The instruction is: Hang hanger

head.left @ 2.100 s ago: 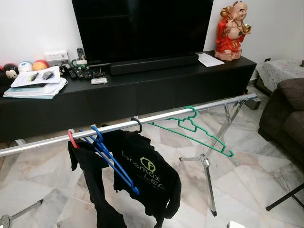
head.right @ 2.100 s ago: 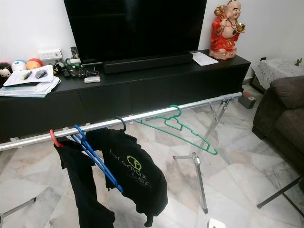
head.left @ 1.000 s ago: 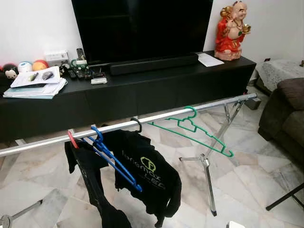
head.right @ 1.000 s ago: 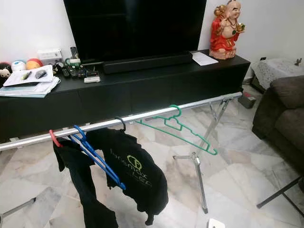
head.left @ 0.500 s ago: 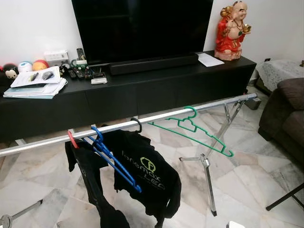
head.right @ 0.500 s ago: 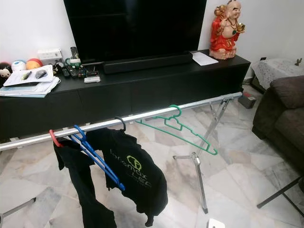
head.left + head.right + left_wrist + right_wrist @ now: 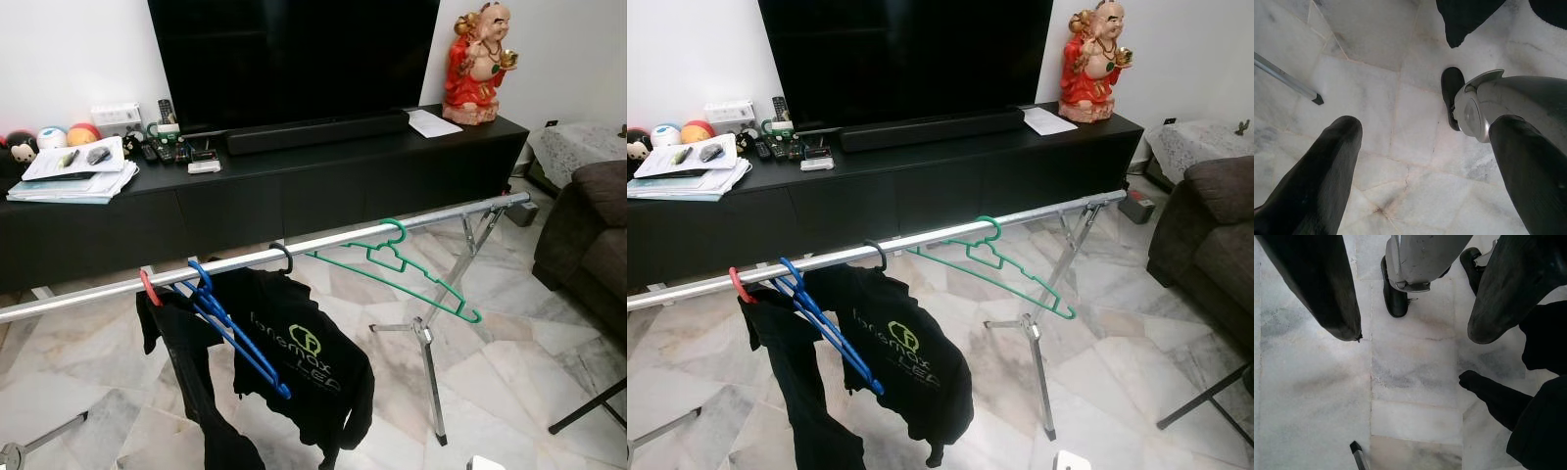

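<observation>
A green hanger [image 7: 390,257] hangs by its hook on the silver rail [image 7: 333,240] of a drying rack, right of the middle. Further left on the rail are a blue hanger [image 7: 235,338], a red hook [image 7: 150,289] and a black shirt [image 7: 304,362] with a green logo. My left gripper [image 7: 1427,132] hangs low over the marble floor, open and holding nothing. My right gripper [image 7: 1415,333] also points down at the floor, open, with nothing between its fingers.
A black TV console [image 7: 294,186] with a TV, a soundbar, papers and a red figurine [image 7: 478,64] stands behind the rack. A dark sofa [image 7: 588,245] is at the right. The rack's leg [image 7: 431,377] stands on the marble floor. My own legs and feet [image 7: 1393,296] are below the grippers.
The black shirt and the blue hanger sway slightly on the rail. The green hanger stays where it was.
</observation>
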Controlling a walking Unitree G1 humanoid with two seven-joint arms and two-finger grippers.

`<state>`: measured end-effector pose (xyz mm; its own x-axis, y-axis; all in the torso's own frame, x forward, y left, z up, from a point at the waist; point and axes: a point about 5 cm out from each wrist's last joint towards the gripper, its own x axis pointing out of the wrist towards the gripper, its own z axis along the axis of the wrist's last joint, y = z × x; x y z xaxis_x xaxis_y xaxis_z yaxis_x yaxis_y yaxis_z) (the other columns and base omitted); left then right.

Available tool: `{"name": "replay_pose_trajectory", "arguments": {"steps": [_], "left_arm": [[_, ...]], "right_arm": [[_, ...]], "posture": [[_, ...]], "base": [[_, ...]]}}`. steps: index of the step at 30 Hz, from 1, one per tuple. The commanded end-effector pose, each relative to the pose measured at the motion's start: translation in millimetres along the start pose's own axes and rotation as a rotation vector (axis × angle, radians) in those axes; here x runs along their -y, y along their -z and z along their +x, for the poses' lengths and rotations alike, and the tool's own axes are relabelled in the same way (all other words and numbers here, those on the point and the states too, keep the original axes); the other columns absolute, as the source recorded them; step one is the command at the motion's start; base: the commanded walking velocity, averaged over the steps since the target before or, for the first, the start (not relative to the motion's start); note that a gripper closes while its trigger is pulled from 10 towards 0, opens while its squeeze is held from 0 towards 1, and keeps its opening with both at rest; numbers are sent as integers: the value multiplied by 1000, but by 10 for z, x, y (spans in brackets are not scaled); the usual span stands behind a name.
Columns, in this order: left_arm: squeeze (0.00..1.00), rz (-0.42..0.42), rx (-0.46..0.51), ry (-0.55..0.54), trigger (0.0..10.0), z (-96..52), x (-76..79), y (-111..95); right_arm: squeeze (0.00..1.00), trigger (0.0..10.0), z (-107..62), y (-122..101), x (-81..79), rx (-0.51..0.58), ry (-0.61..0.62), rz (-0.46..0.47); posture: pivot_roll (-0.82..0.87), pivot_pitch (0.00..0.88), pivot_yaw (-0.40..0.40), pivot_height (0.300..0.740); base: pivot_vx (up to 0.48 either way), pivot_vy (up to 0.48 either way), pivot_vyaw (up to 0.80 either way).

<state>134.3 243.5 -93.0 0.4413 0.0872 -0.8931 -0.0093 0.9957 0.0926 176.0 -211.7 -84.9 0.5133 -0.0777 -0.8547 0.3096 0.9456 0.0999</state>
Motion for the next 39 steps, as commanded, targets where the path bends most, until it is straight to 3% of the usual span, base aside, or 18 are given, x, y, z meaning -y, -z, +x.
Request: {"name": "replay_pose_trajectory", "arguments": {"steps": [1, 10, 19, 39], "left_arm": [[0, 5, -18, -8, 10000, -13, -34, 58], [0, 1, -15, -7, 10000, -11, -30, 47], [0, 0, -18, -12, 10000, -17, -56, 60], [0, 2, -11, -4, 10000, -2, -2, 23]], "right_arm": [[0, 10000, -3, 13, 11, -3, 1, -3], [0, 10000, -2, 4, 7, 13, 7, 38], [0, 10000, -1, -17, -3, 28, 1, 11], [0, 10000, -1, -25, 3, 37, 8, 14]], "posture": [[-87, 0, 25, 740], [-85, 0, 24, 740], [-82, 0, 27, 740], [-85, 0, 24, 740]], "base": [[0, 0, 0], [0, 0, 0], [0, 0, 0], [0, 0, 800]]}}
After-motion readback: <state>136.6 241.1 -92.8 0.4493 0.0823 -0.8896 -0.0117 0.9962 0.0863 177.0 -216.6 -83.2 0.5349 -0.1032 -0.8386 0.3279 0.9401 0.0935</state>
